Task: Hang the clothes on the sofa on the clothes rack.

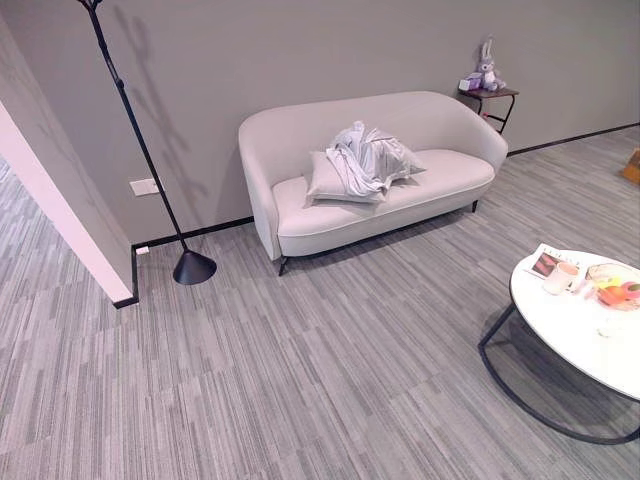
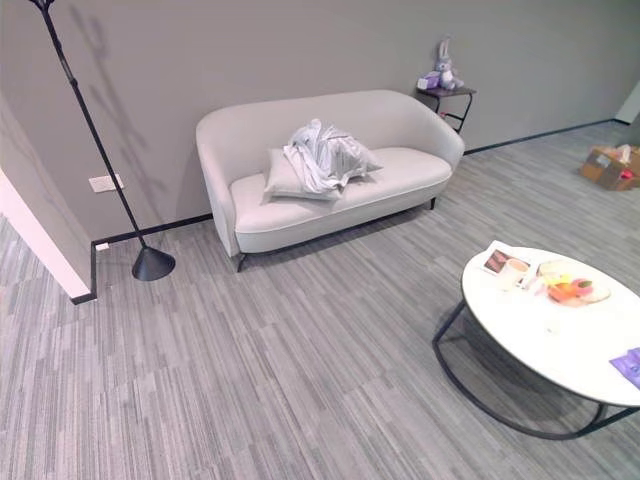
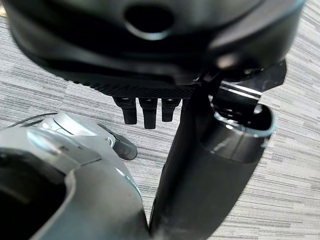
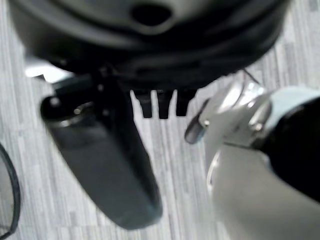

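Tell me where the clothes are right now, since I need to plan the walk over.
In the head views, the clothes lie crumpled on a cushion around the middle of the sofa, which stands against the wall across the carpet.

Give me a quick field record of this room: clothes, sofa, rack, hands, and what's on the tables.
clothes: silver-grey heap on a cushion, untouched
sofa: pale, against the wall
rack: black pole stand left of sofa, bare
left hand: empty, fingers straight, over floor
right hand: empty, fingers straight, over floor
round table: cup, magazine, snacks
side table: plush rabbit
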You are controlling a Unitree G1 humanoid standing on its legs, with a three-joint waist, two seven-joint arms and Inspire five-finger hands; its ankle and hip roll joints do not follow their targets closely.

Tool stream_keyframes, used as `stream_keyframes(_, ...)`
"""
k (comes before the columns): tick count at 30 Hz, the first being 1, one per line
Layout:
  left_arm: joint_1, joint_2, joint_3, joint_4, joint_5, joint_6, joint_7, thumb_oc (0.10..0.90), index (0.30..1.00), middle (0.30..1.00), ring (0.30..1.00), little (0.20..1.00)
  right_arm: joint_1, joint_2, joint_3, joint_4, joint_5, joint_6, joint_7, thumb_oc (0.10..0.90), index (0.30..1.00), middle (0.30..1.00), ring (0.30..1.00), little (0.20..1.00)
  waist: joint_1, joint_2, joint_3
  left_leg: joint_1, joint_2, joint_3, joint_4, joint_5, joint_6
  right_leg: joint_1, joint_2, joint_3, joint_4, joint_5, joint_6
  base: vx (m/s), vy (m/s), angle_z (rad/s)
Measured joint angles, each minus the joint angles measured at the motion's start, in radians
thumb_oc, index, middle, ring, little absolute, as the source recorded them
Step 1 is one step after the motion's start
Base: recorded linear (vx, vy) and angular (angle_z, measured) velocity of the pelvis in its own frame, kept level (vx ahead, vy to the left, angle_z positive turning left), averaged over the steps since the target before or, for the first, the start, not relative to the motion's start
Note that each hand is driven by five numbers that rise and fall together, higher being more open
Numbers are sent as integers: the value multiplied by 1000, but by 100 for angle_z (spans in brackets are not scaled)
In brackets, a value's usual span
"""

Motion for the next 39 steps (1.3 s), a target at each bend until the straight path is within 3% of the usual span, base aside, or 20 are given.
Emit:
stream_keyframes(2,-4,5,-33,-1,3,-1,1,800,900,900,900,900,5,2,61,-4,-8,-2,1,800,900,900,900,900,0,-1,3,-3,0,1,1,0,0,-4,0,1,1,2,0,0,0,0)
stream_keyframes(26,-15,5,-39,-9,10,-10,2,800,900,900,900,900,-3,3,62,-5,-26,-1,0,800,900,900,900,900,-1,0,29,-2,-1,4,-8,0,0,0,0,2,-18,6,2,0,0,0)
stream_keyframes(28,-14,14,-99,-10,38,-22,-5,800,900,900,900,900,-10,6,193,-34,-85,-4,8,800,900,900,900,900,-1,-1,37,-1,-1,6,-8,0,-1,1,1,2,-17,7,2,0,0,0)
stream_keyframes(39,-34,4,-103,-12,81,-20,-13,800,900,900,900,900,-41,14,189,-51,-140,0,39,800,900,900,900,900,1,-2,46,5,-1,17,-8,0,0,12,1,4,-32,16,2,6,0,-2)
